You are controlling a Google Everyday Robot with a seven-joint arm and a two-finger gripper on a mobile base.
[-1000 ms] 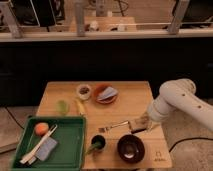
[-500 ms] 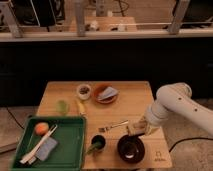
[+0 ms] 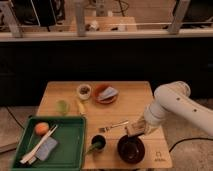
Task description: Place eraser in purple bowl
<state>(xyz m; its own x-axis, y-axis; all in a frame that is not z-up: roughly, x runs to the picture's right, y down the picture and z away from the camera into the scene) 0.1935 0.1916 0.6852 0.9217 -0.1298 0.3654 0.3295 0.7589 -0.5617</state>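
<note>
The purple bowl (image 3: 131,149) stands at the front right of the wooden table (image 3: 135,100), dark with a glossy inside. My gripper (image 3: 136,129) hangs from the white arm (image 3: 172,107) just above the bowl's far rim. It is shut on the eraser (image 3: 133,131), a small tan block with a dark underside, held tilted over the bowl's back edge. The eraser is not touching the bowl's inside.
A fork (image 3: 113,126) lies just left of the gripper. A small dark cup (image 3: 97,143) stands left of the bowl. An orange plate (image 3: 99,97) with a grey-blue sponge (image 3: 108,93), a small dish (image 3: 84,91) and a green cup (image 3: 62,106) stand behind. A green tray (image 3: 70,150) lies front left.
The arm has shifted slightly left, bringing the held eraser closer over the bowl's rim. Nothing else has moved.
</note>
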